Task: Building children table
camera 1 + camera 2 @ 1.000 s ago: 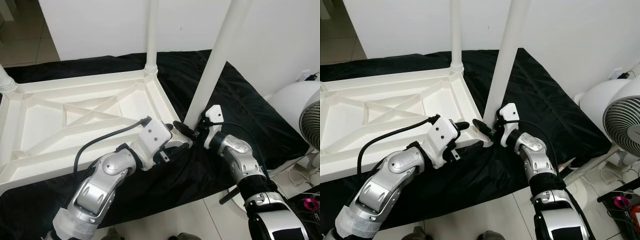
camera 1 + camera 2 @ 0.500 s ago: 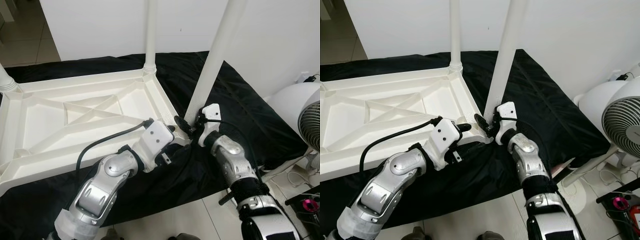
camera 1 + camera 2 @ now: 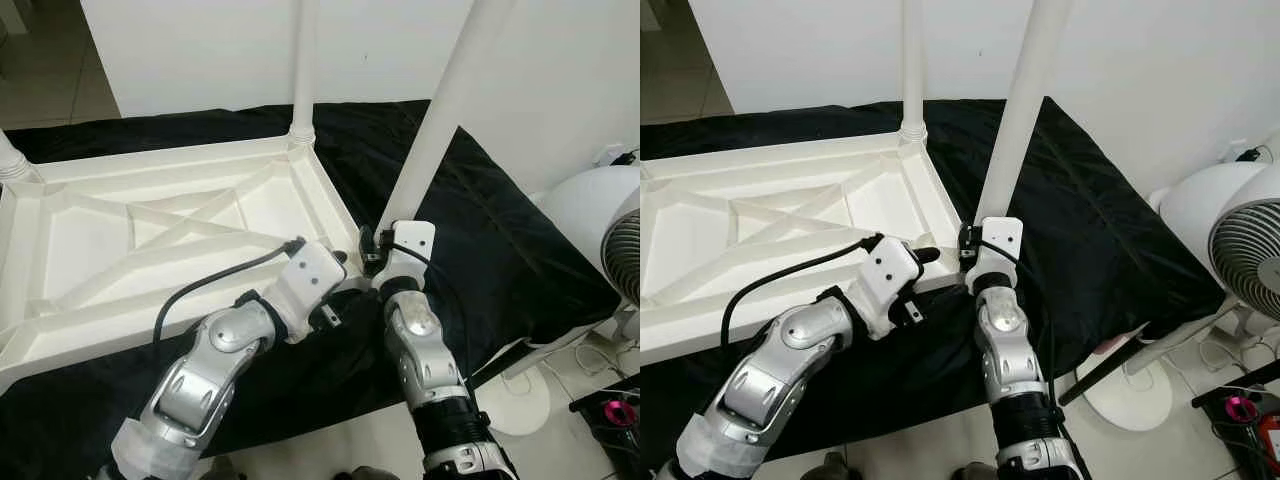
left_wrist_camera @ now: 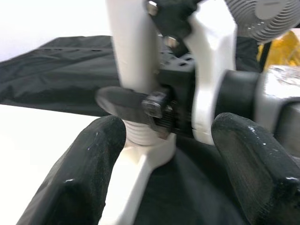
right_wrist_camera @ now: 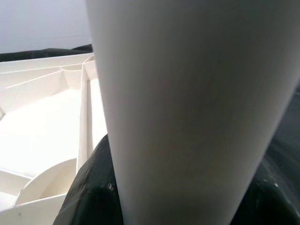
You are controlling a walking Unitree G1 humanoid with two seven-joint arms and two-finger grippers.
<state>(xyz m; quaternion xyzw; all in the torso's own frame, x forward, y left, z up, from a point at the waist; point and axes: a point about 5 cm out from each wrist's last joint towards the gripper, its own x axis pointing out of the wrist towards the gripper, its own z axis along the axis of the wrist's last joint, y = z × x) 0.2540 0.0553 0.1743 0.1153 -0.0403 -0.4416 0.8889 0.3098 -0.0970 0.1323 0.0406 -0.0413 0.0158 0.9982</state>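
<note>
Two grippers are meeting at the near right corner of the upturned white tabletop [image 3: 170, 240], which is lying on a black sheet [image 3: 480, 240]. The right gripper [image 3: 372, 252] is clasping the foot of a leaning white leg [image 3: 440, 120] — its fingers [image 5: 89, 187] pressing either side. The left gripper [image 4: 159, 154] is hovering spread wide, holding nothing, just beside the threaded socket. Another leg [image 3: 303, 60] is standing upright at the far corner.

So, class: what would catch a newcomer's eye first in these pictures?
An upturned white table lies on a black sheet over a raised table. At its near corner the right gripper clasps a tall white leg, with the left gripper open beside it. A white fan stands to the right.
</note>
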